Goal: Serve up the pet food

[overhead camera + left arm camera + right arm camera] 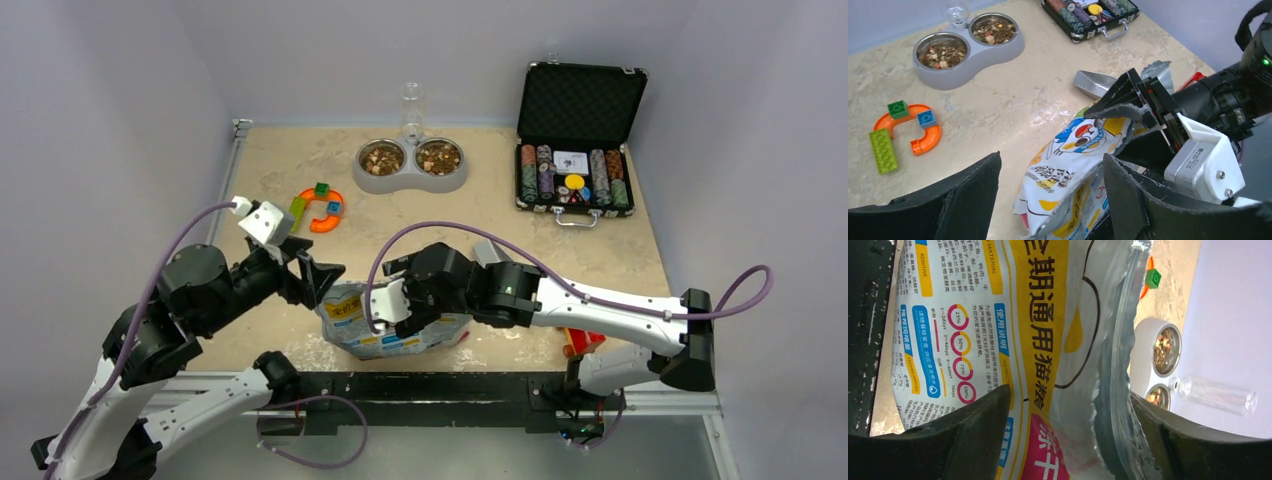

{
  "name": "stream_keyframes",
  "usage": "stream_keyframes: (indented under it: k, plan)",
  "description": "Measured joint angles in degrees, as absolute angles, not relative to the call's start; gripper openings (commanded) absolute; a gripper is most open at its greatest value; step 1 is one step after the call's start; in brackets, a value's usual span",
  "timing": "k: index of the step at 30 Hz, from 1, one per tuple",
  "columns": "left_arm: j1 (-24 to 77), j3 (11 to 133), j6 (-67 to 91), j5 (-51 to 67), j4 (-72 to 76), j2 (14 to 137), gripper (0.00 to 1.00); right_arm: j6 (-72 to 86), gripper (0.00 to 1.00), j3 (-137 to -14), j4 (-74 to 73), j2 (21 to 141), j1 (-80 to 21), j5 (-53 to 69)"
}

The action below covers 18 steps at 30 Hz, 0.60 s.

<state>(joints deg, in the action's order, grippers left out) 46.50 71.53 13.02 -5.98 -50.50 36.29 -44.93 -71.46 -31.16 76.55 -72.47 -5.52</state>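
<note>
The pet food (382, 158) fills both cups of a grey double bowl (410, 183) at the back; it also shows in the left wrist view (943, 52) and the right wrist view (1164, 350). The printed foil bag (385, 322) is at the table's front edge. My right gripper (405, 303) is open wide, and the bag's torn top (1058, 340) sits between its fingers (973, 435). My left gripper (318, 283) is open and empty just left of the bag, whose lower corner (1058, 185) shows between its fingers (963, 195).
An open black case of poker chips (572, 175) stands at the back right. An orange track with toy blocks (320, 206) lies at the left. A clear bottle (411, 105) stands on the bowl. A metal scoop (1093, 82) lies behind the bag. A red item (582, 340) lies at the front right.
</note>
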Motion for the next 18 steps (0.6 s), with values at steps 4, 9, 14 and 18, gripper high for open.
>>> stream_keyframes:
  k: [4, 9, 14, 18]
  plan:
    - [46.5, 70.1, 12.7, -1.2, -49.8, 35.7, 0.78, -45.6, 0.57, -71.1, -30.9, 75.4, -72.5, -6.0]
    - [46.9, 67.2, 11.5, 6.2, -49.8, 41.6, 0.77, -46.5, 0.28, -71.5, -32.8, 73.1, -72.5, -3.2]
    - [49.4, 63.7, 8.4, 9.0, -47.9, 45.1, 0.80, -46.6, 0.13, -75.2, -37.8, 74.0, -71.7, 0.6]
    - [50.9, 62.6, 6.0, 10.1, -46.7, 44.4, 0.77, -46.7, 0.00, -77.0, -40.4, 74.6, -69.8, 4.3]
